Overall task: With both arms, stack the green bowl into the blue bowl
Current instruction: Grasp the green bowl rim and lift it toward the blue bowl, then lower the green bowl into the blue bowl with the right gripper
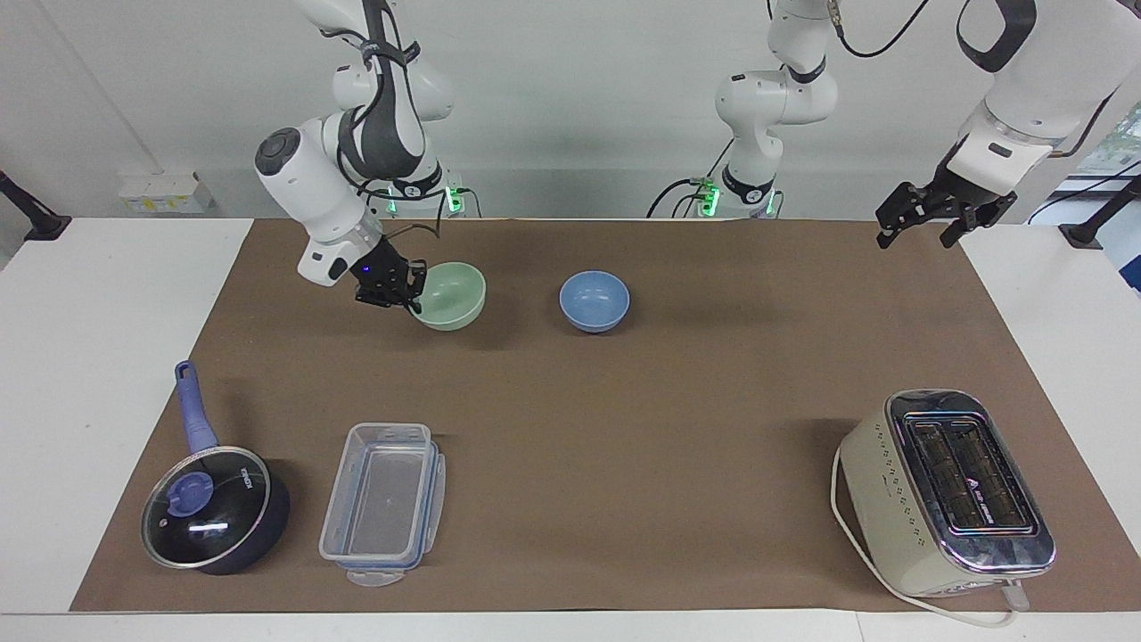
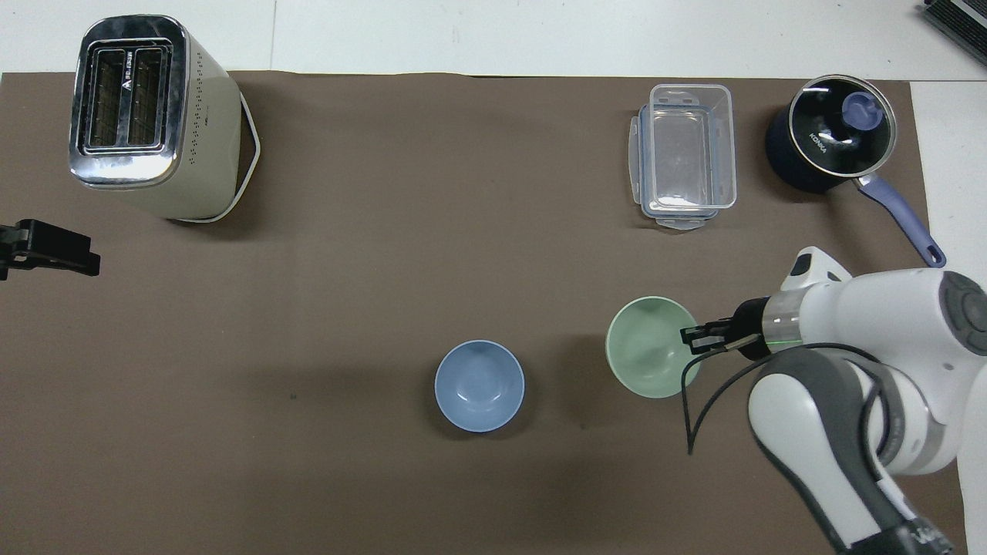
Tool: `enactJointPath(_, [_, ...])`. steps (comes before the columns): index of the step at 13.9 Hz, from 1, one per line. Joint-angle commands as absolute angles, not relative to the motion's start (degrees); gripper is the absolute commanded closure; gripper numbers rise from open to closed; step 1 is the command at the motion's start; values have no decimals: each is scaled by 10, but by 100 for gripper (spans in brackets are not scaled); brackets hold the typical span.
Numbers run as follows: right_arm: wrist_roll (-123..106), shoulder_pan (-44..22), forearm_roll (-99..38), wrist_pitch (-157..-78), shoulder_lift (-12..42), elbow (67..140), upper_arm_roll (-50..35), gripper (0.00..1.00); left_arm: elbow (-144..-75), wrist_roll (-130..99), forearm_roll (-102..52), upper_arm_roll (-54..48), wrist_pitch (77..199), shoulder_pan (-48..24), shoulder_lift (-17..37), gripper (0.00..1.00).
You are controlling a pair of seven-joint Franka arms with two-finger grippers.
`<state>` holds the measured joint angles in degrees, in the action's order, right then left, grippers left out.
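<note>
while the right gripper [image 1: 412,294] is clamped shut on the rim of the green bowl [image 1: 453,295], that bowl hangs tilted just above the brown mat [image 1: 624,428], over the part of the surface near the robots' edge, toward the right arm's end. the blue bowl [image 1: 595,300] sits upright on the mat beside it, near the middle of the robots' edge, apart from the green bowl and untouched.

the left gripper [image 1: 923,221] hangs in the air over the mat's corner at the left arm's end of the robots' edge, its jaws spread wide and holding nothing; that arm waits.

farther from the robots, along the edge away from them, a clear plastic food container [image 1: 383,501] lies toward the right arm's end. just beside it, in the corner, stands a dark saucepan [image 1: 214,504] with a glass lid and a blue handle. a cream and chrome toaster [image 1: 945,495] stands near the corner at the left arm's end, its white cord looping around its base.
</note>
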<state>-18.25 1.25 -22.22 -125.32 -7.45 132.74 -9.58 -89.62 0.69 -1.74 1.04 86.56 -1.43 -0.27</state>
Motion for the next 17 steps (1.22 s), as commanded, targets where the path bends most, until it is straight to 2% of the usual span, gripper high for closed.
enactJointPath(1, [-163, -21, -231, -1256, -86, 1332, -97, 100, -892, 11, -8, 6, 854, -9, -3, 0])
enactJointPath(4, [-107, -70, -228, -1258, -81, 1314, -97, 100, -892, 11, -8, 6, 854, -9, -3, 0])
enactJointPath(10, [48, -173, -183, -1260, -28, 1266, -97, 100, -892, 11, -8, 6, 854, -9, -3, 0])
enactJointPath(17, [108, -215, -179, -1310, -8, 1275, -98, 100, -892, 11, -8, 6, 854, -9, -3, 0])
